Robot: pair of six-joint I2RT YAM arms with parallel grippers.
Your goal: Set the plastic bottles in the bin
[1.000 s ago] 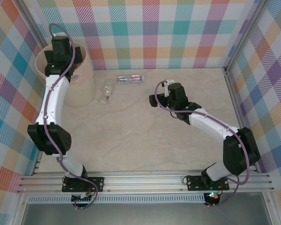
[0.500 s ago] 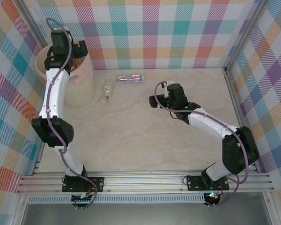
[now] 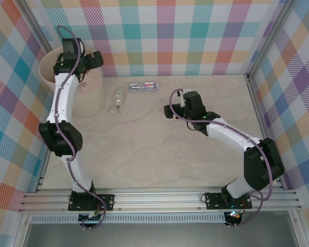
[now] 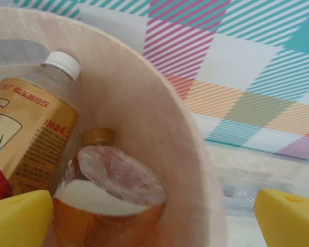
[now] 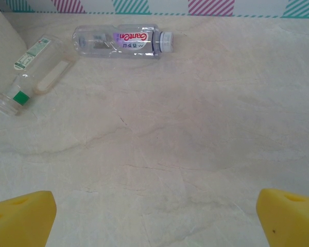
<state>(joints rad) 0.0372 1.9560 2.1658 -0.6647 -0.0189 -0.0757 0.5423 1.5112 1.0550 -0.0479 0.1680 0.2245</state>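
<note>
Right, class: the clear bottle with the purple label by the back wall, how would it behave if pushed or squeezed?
The purple-label bottle lies on its side on the smooth table, so a nudge across its length would probably roll it. It looks empty, so likely light. Its thin walls may dent when squeezed.

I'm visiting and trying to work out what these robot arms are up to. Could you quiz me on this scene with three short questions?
1. True or false: three bottles lie on the table outside the bin.
2. The orange-labelled bottle inside the bin has a cap that is: A) white B) blue C) black.
3. Fill in: the right gripper has its jaws ____, holding nothing.

Key:
1. False. Two lie there: the purple-labelled bottle and the green-labelled bottle.
2. A.
3. Open.
</note>
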